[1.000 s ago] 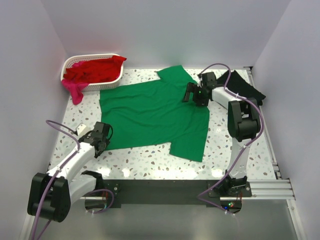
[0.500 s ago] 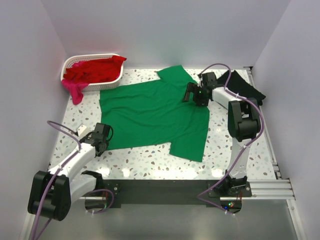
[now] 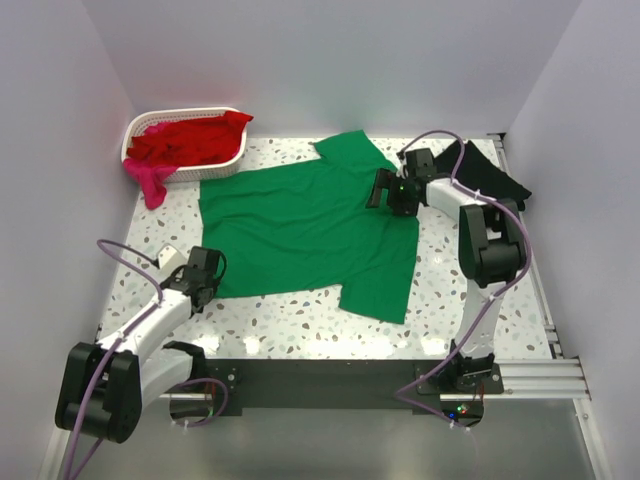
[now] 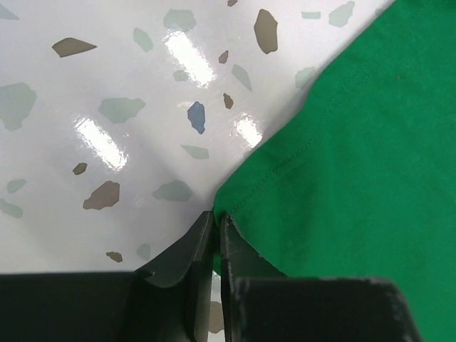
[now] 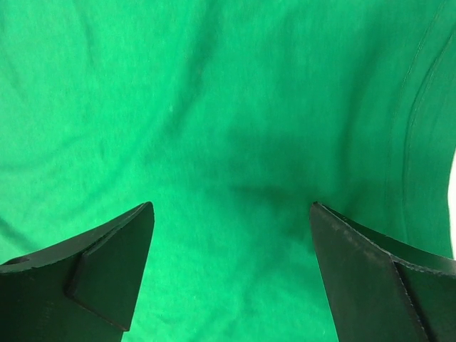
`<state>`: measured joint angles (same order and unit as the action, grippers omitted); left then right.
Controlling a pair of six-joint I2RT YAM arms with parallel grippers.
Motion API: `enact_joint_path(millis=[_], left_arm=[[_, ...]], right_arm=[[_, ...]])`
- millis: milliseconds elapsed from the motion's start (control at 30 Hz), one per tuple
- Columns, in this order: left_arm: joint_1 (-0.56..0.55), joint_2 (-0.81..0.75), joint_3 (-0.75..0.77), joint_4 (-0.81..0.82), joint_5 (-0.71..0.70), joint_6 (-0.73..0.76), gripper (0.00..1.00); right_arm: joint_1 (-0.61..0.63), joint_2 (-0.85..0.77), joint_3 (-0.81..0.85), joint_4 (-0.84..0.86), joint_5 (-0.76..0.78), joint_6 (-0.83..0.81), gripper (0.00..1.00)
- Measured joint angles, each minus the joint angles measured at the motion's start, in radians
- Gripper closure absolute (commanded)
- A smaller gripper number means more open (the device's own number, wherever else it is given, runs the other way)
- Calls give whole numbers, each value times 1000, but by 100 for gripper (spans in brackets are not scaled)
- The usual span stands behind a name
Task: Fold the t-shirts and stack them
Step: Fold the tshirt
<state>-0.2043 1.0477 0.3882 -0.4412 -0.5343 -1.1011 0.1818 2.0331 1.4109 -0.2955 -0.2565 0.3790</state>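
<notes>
The green t-shirt (image 3: 300, 225) lies spread flat on the middle of the counter (image 3: 300, 320). Its hem faces the left side and its two short sleeves point toward the far and near edges, a layout that exposes the corners for folding. The left pincer (image 4: 216, 217) sits low at the near hem corner with its jaws clenched to a thin slit. The cloth corner runs into that slit, so the corner appears nipped, presumably to serve as the lifting point for a fold. The right pincer (image 5: 229, 214) is released, jaws spread wide, and is positioned over the opposite end of the same shirt near the far shoulder. It grasps nothing, and contact with the cloth cannot be confirmed from its wrist view. This placement suggests that the two arms work opposite ends of one garment. The fabric is a bright, solid green, soft and thin. It shows a stitched double seam along the hem and only shallow wrinkles. A black t-shirt (image 3: 490, 175) rests at the far right of the counter, just beside the right arm. The red t-shirts (image 3: 190, 140) fill the white basket (image 3: 215, 168) at the far left, and a magenta-pink t-shirt (image 3: 150, 183) hangs over its rim. The shirts in the basket are judged to be awaiting their turn.
</notes>
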Motion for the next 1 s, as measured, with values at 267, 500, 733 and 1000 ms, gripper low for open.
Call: enact_joint_path(millis=[267,500,733,1000], left_arm=[[0,-47,-23,53,18,117,91],[0,-47,-41,139,42,192,92],[0,-6,-41,179,58,232,91],[0,-1,-41,185,64,248,91]], right_arm=[[108,-117,-110,-22,66,-1,9],[257,-370,-299,-105,216,26,11],[344,-584,-483,-201,355,97,13],[356,-787,-684,-370,374,191,17]])
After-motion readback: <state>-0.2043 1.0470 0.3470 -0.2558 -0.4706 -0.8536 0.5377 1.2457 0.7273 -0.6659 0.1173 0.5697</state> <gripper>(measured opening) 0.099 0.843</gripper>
